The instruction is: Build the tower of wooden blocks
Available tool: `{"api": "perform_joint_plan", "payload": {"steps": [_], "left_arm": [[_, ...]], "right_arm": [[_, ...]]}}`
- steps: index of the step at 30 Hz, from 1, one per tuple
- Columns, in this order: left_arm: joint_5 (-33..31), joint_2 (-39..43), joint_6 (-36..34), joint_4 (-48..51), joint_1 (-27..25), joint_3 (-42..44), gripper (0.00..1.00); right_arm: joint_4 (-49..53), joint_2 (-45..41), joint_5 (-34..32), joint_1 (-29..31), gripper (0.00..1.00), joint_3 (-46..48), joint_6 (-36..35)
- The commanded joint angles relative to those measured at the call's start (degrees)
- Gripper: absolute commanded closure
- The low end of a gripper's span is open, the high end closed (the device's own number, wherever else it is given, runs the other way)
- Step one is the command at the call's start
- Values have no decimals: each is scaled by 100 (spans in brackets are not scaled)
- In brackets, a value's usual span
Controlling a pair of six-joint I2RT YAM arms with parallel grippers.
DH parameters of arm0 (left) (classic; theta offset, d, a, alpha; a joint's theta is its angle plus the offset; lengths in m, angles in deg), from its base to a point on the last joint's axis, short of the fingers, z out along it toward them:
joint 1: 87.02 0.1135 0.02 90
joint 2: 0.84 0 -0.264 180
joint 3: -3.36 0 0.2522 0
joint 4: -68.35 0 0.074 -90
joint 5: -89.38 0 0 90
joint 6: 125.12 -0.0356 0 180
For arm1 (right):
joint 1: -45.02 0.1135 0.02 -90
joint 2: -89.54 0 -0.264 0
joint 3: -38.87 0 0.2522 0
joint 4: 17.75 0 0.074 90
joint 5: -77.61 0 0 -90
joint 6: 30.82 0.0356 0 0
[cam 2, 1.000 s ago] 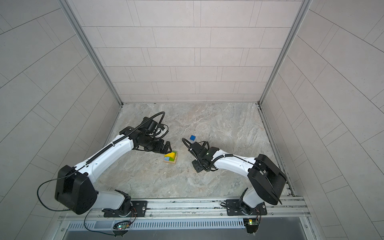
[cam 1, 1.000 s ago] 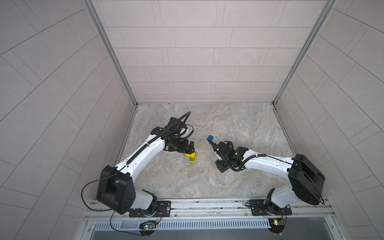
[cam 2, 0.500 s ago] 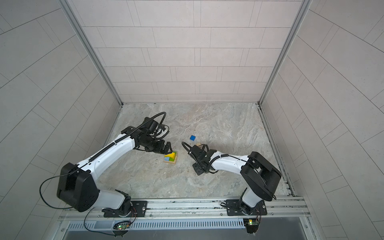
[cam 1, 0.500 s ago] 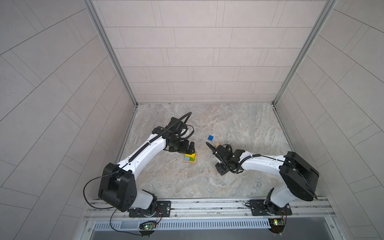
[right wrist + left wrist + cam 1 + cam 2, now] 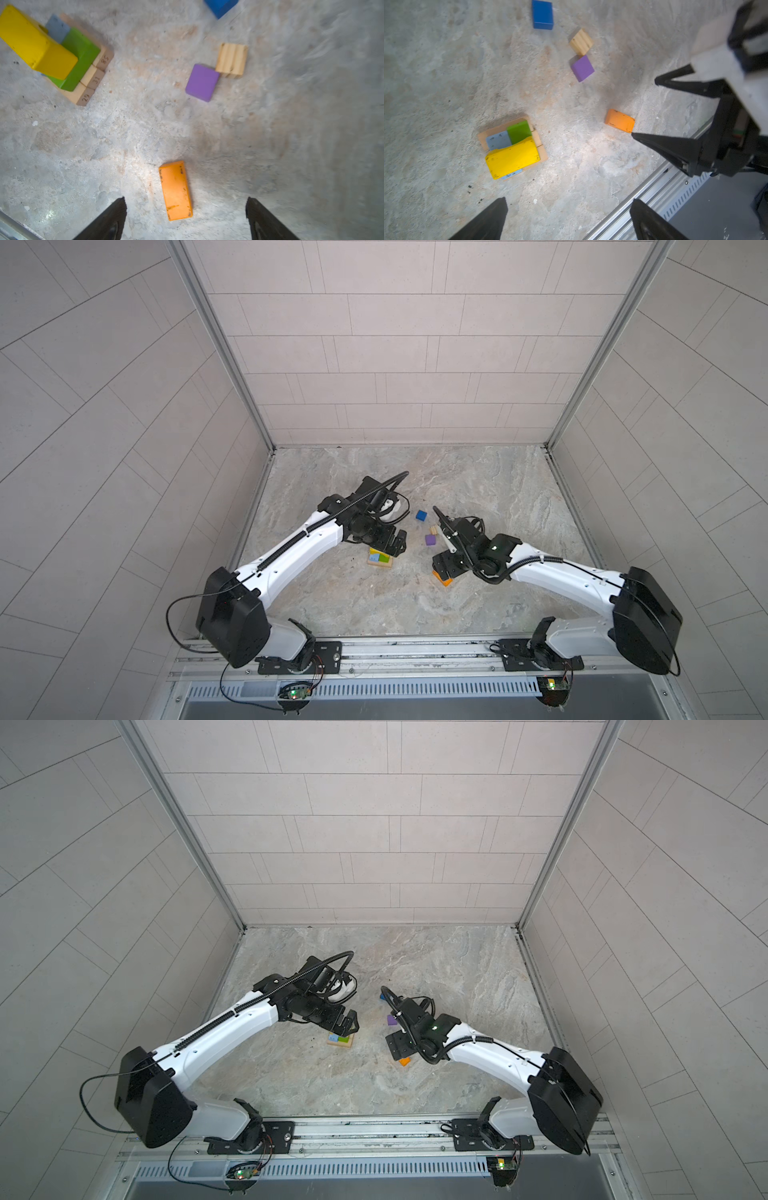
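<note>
Our right pincer (image 5: 185, 199) gapes wide; we see the orange bar (image 5: 175, 190) flat on the tabletop (image 5: 291, 145) just beneath.

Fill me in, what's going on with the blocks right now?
Two arms are building a block tower: three tan bars at the bottom, a light-blue bar and a green bar across them, a yellow bar on top. The left gripper hovers open near it, holding nothing. The right gripper is open over an orange bar lying flat on the table, not gripped. A purple cube, a tan block touching it and a dark-blue cube lie loose.
</note>
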Motion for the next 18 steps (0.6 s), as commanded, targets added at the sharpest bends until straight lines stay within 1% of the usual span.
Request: {"api": "perform_joint_plan", "payload": {"steps": [1, 4, 8, 12, 14, 18], "left_arm": [[-363, -73, -103, -100, -413, -220, 0], [-484, -191, -95, -267, -759, -244, 0], [-982, -383, -95, -526, -1301, -225, 0], [-1286, -743, -138, -687, -1770, -298, 0], [-1361, -977, -182, -718, -1931, -390, 0], [-1386, -1393, -234, -801, -2114, -532, 0]], "right_arm": [[392, -433, 223, -442, 6, 93, 257], [392, -779, 797, -986, 6, 248, 400], [383, -1180, 1448, -1586, 5, 383, 616], [364, -1293, 2337, -2074, 5, 362, 741], [365, -1295, 2803, -2306, 5, 331, 865], [357, -1364, 3443, -2687, 5, 316, 1082]]}}
